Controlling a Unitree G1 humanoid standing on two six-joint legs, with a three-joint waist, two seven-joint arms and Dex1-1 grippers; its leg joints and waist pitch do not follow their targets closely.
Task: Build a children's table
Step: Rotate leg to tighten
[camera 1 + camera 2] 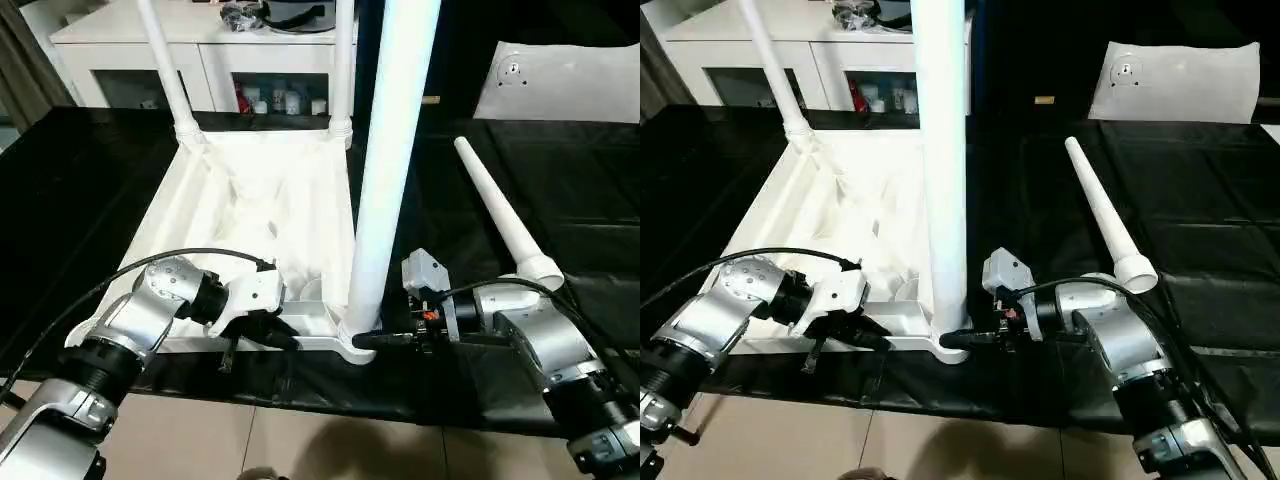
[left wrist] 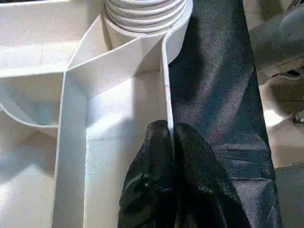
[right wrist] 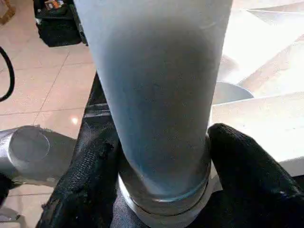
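Observation:
The children's table lies upside down on the black work table, its white ribbed tabletop (image 1: 250, 200) facing up. Two legs stand in the far corner sockets (image 1: 165, 70) (image 1: 343, 60). A third leg (image 1: 395, 150) stands upright in the near right corner socket. My right gripper (image 3: 161, 156) has closed around this leg's base, one black finger (image 3: 247, 171) on each side. My left gripper (image 2: 172, 137) is shut on the thin near rim (image 2: 166, 95) of the tabletop, close to that same corner. The fourth leg (image 1: 500, 215) lies loose on the black cover to the right.
A white glass-door cabinet (image 1: 130, 60) stands behind the work table. A white sheet-like item (image 1: 560, 80) lies at the back right. The tabletop's near rim sits close to the work table's front edge, with tiled floor (image 1: 300, 440) below.

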